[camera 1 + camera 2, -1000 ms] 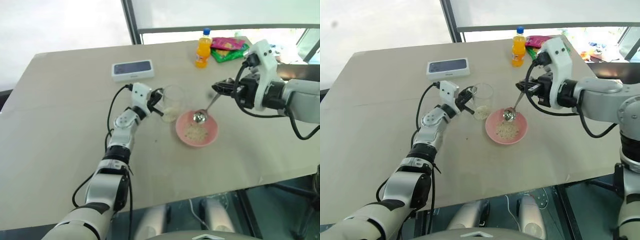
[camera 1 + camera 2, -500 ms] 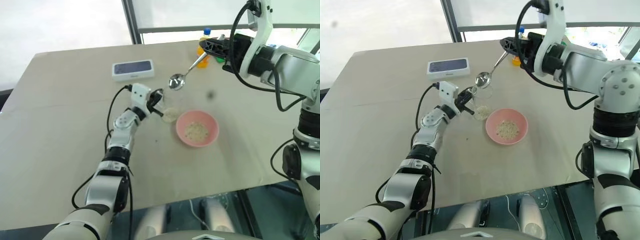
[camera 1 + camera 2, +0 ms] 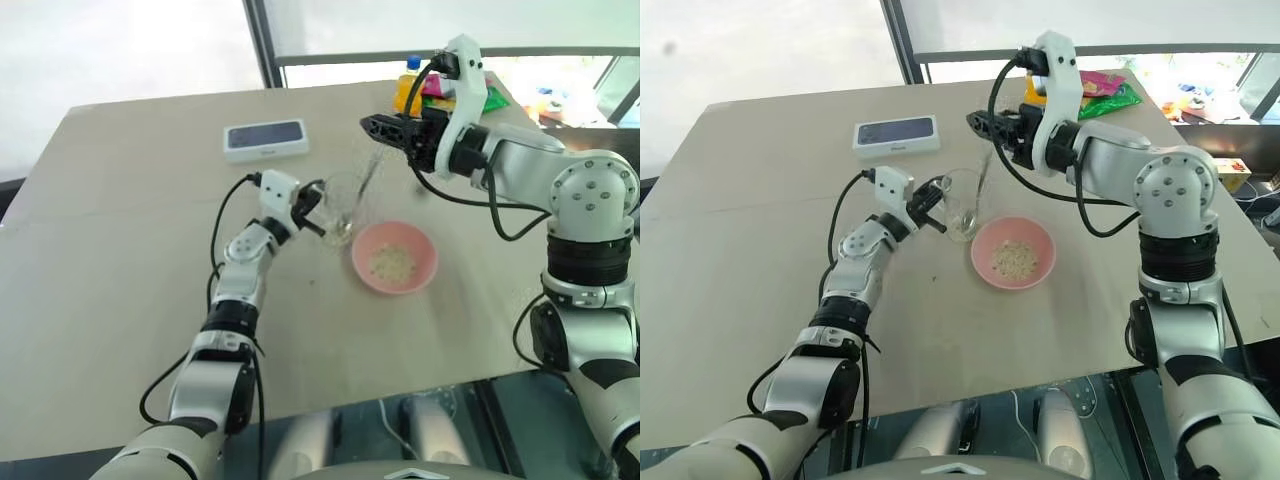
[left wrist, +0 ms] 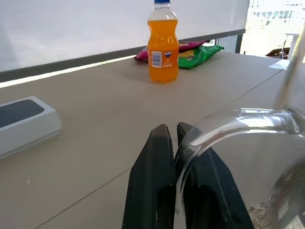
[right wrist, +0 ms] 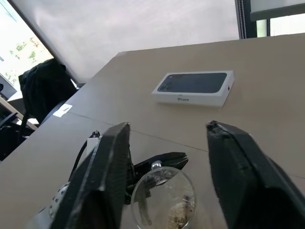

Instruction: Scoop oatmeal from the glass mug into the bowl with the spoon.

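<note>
The left gripper (image 3: 318, 207) is closed on the handle of the glass mug (image 3: 345, 203); in the left wrist view its two black fingers (image 4: 157, 191) pinch the clear handle. The right gripper (image 3: 372, 126) hovers above the mug with its fingers spread wide and nothing between them (the right wrist view looks out across the table, with the mug low between them).

The mug stands on the counter (image 3: 130, 260) and holds a small clump of oatmeal (image 5: 178, 211) at its bottom. The spoon (image 3: 368, 180) leans in the mug, handle up toward 1 o'clock; its head is hard to make out through the glass. Just beside the mug, at its 4 o'clock, sits the pink bowl (image 3: 424, 262) with a heap of oatmeal in its middle.

At the mug's 10 o'clock lies a white phone box (image 5: 194, 88) with a dark top, its side marked "iPhone". Toward 1 o'clock stands an orange drink bottle (image 4: 163, 43) with a blue cap and a Fanta label, partly hidden behind the right arm in the head views. Beside it lie pink and green snack bags (image 4: 194, 51), their print too small to read.
</note>
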`<action>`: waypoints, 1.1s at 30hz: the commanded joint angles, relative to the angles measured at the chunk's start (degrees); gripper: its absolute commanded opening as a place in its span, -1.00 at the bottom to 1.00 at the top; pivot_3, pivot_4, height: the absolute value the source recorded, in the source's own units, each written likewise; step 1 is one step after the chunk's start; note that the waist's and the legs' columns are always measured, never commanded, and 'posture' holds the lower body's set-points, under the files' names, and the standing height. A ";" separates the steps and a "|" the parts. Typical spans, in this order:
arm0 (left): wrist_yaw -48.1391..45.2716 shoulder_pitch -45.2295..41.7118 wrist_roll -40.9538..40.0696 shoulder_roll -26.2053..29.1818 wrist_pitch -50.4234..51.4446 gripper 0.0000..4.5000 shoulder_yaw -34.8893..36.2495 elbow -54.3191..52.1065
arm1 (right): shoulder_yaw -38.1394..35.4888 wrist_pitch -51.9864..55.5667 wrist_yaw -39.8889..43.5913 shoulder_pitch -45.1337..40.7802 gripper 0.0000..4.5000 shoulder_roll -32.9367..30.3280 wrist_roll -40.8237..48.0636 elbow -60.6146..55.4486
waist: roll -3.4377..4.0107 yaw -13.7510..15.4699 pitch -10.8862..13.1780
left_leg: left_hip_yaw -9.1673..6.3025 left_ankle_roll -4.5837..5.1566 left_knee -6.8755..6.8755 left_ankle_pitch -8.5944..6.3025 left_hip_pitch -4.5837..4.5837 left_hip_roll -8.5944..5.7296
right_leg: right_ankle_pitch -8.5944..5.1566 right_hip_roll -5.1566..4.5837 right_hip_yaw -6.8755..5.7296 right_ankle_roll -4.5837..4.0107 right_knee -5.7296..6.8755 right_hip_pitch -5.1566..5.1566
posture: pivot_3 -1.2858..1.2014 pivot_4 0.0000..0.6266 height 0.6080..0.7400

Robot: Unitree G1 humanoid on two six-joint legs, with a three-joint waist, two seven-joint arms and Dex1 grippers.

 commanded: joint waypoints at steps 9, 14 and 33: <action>0.11 1.22 1.25 0.53 0.54 0.08 -0.30 1.70 | -3.20 -3.68 2.89 0.06 0.52 2.14 -7.39 -2.20 | 0.02 -0.07 0.02 | 0.01 -0.07 0.00 0.04 -0.20 -0.01 | 0.00 0.00 0.02 -0.01 0.05 -0.28 | 0.03 -0.52 1.00; -0.33 2.15 0.49 1.18 0.75 0.08 0.31 -0.86 | -4.41 -3.59 3.64 0.59 0.52 2.25 -9.04 -2.22 | 0.02 -0.12 0.02 | 0.02 -0.16 0.00 0.10 -0.35 0.00 | 0.01 0.00 0.03 -0.01 0.07 -0.41 | 0.03 -0.52 1.00; -2.03 15.36 -6.11 5.42 10.13 0.08 2.80 -28.23 | -6.90 -1.23 5.85 5.15 0.52 1.88 -9.70 -8.78 | 0.04 -1.43 0.03 | 0.11 -0.28 0.00 0.16 -0.89 0.03 | 0.01 -0.03 0.18 -0.02 0.19 -1.05 | 0.03 -0.52 1.00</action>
